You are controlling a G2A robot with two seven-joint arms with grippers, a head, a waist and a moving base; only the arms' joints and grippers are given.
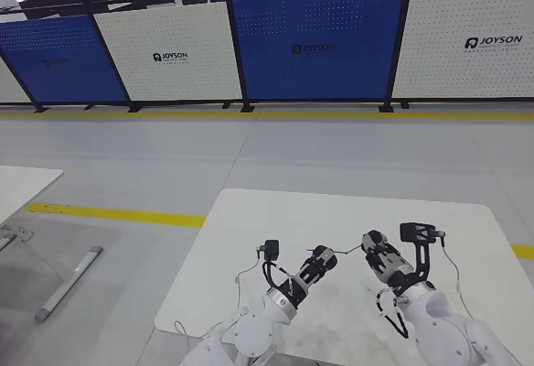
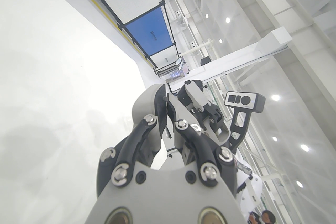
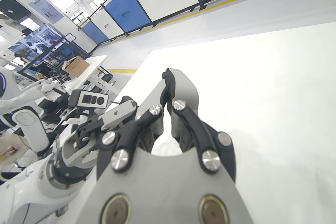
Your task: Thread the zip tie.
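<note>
Two surfaces: at the far left, the corner of a second surface (image 1: 6, 188), white; well apart from it, the main surface (image 1: 276, 210), also white, lies under both arms.
One left tool (image 1: 327, 258): held over the near half of the main surface and pointing across at the right tool (image 1: 368, 243). It is clenched on the zip tie (image 1: 347, 249), and the left wrist view shows the thin black strip pinched between its pads.
One zip tie: a thin dark line raised off the main surface. It bridges the gap between the two tools, running from the left tool's fingertips across to the right tool's.
One right tool: just beside the left tool, tip facing tip, with its pads pressed together — whether the zip tie's end lies between them I cannot tell.
Two yellow floor lines: the nearer line (image 1: 112, 213) passes beneath the main surface — the farther line (image 1: 249, 113) runs along the foot of the blue and white panels.
</note>
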